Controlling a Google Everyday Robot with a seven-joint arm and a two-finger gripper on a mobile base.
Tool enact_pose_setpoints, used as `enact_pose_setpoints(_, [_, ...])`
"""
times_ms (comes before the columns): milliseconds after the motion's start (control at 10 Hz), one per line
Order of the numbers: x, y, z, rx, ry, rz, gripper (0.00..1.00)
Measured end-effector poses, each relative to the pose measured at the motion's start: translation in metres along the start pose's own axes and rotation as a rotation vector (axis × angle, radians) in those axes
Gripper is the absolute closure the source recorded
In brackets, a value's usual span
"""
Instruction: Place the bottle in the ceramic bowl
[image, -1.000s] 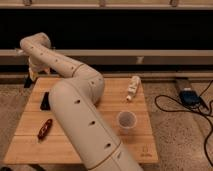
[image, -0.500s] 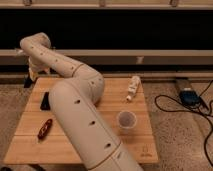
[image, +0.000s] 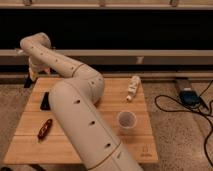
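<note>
The bottle, slim and whitish with a tan band, lies on its side near the back right of the wooden table. The ceramic bowl is hidden or out of view. My arm sweeps from the bottom of the view up and to the left, covering much of the table's middle. My gripper hangs past the table's back left corner, far from the bottle. It is open and I see nothing in it.
A translucent plastic cup stands upright front right of centre. A reddish-brown object lies near the front left, and a flat black object lies behind it. A dark device with cables sits on the floor to the right.
</note>
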Motion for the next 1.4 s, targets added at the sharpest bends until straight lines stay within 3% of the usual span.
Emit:
enact_pose_setpoints(200, [-0.008,0.010,-0.004,-0.013,-0.025,0.048,0.36])
enact_pose_setpoints(400, [-0.031,0.034,-0.019,-0.046,-0.044,0.105,0.36])
enact_pose_setpoints(900, [-0.115,0.080,-0.059,-0.101,-0.063,0.292,0.36])
enact_pose_setpoints(1400, [-0.199,0.153,-0.099,-0.173,-0.113,0.475,0.36])
